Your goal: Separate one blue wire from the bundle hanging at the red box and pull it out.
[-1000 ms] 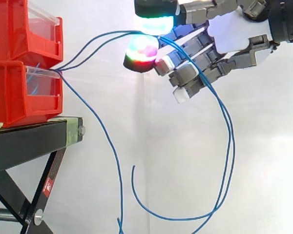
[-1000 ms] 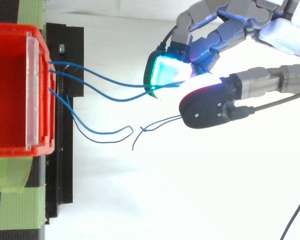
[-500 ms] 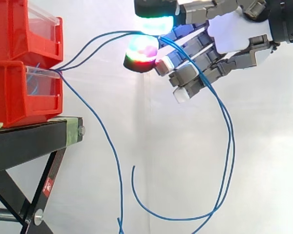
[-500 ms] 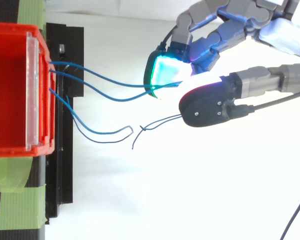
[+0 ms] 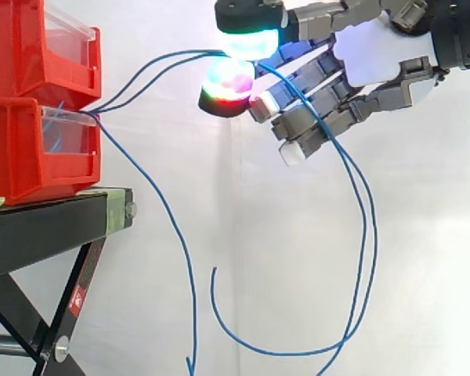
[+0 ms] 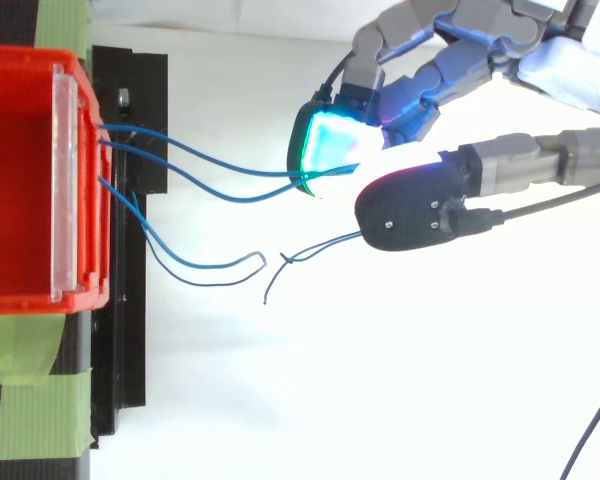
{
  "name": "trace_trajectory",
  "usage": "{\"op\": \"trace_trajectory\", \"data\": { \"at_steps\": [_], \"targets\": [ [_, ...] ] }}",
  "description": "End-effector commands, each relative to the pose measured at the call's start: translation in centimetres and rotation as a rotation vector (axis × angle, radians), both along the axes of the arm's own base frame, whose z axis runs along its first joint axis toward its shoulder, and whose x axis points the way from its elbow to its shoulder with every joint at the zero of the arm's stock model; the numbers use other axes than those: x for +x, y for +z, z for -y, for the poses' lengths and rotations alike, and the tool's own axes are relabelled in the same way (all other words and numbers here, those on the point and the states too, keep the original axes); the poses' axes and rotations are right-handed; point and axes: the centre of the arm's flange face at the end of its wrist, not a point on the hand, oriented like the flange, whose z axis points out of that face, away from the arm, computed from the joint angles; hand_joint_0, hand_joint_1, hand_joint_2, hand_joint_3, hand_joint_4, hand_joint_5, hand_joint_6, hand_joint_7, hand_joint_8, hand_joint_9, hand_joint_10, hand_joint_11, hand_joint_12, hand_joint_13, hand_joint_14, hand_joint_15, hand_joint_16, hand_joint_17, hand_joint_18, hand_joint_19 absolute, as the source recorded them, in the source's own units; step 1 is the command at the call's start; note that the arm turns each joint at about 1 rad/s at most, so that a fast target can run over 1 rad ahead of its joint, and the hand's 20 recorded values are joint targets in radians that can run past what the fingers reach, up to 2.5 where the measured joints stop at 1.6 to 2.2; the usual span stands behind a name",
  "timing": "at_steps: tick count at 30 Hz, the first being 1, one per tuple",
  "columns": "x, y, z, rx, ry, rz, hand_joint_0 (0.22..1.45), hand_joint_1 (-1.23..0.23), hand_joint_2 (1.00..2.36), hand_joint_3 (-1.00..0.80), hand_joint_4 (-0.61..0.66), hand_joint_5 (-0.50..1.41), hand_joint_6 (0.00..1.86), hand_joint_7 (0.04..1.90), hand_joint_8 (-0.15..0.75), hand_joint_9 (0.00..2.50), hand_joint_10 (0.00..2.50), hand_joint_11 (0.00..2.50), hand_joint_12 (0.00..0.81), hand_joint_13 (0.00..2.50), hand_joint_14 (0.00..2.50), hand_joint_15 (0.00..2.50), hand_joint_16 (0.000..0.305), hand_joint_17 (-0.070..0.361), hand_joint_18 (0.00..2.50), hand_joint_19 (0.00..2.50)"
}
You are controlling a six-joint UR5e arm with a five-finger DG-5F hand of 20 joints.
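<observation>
**Item: wire bundle at the bins.**

- **Edges.** Two red bins (image 5: 23, 102) are sitting stacked at the left edge of the side view, on a black stand (image 5: 47, 227). The stand's top is ending just right of the lower bin, and its legs are slanting down to the bottom edge. In the top view, green tape (image 6: 30, 400) is lying on the stand near the bottom left corner.
- **Open room.** The white curtain (image 5: 298, 258) is lying bare between the bins and the hand, and below the hand. Nothing but hanging wire is crossing it.
- **Hand.** The hand (image 5: 376, 55) is reaching in from the right edge and riding close under the top edge of the side view. It is hanging well apart from the bins, at about the height of the upper one. A cyan-glowing pad (image 5: 251, 39) and a green-and-red pad (image 5: 229, 82) are pressing together on the blue wires (image 5: 153, 66). The other fingers are curling loosely below and behind.
- **Task item, held part.** The blue wires are two thin strands. They are leaving the front of the lower bin side by side and rising in a shallow arc to the pinch. In the top view they are running nearly parallel across the gap (image 6: 210, 165).
- **Task item, slack part.** Past the pads the strands are dropping in front of the other fingers in a long curve. One is sweeping back left to a free end; the other is running off the bottom edge.
- **Loose strand.** A third blue wire (image 5: 172, 227) is hanging free from the same bin front, bowing down to the bottom edge and touching nothing.
</observation>
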Motion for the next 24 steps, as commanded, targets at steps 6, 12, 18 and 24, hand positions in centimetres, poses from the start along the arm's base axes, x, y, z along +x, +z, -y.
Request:
{"op": "trace_trajectory", "data": {
  "at_steps": [6, 12, 18, 24],
  "targets": [
    [-0.06, 0.01, 0.01, 0.000, 0.000, -0.005, 0.71, -0.81, 1.02, -0.28, -0.01, -0.23, 0.94, 0.85, 0.304, 0.81, 0.01, 1.40, 0.413, 0.80, 0.37, 1.48, 0.050, 0.112, 0.75, 0.69],
    [-0.06, 0.01, 0.01, -0.001, 0.000, -0.005, 0.72, -0.85, 1.01, -0.30, 0.00, -0.24, 0.95, 0.87, 0.302, 0.78, 0.01, 1.42, 0.417, 0.79, 0.36, 1.48, 0.049, 0.111, 0.73, 0.68],
    [-0.11, -0.07, 0.02, -0.002, 0.000, -0.008, 0.73, -0.88, 1.01, -0.33, 0.01, -0.24, 0.94, 0.87, 0.296, 0.75, 0.01, 1.43, 0.416, 0.78, 0.33, 1.49, 0.050, 0.111, 0.73, 0.66],
    [-0.23, -0.14, 0.05, -0.002, 0.000, -0.018, 0.74, -0.90, 1.01, -0.36, 0.01, -0.24, 0.94, 0.87, 0.295, 0.73, 0.01, 1.43, 0.416, 0.78, 0.30, 1.49, 0.049, 0.111, 0.73, 0.66]
  ]
}}
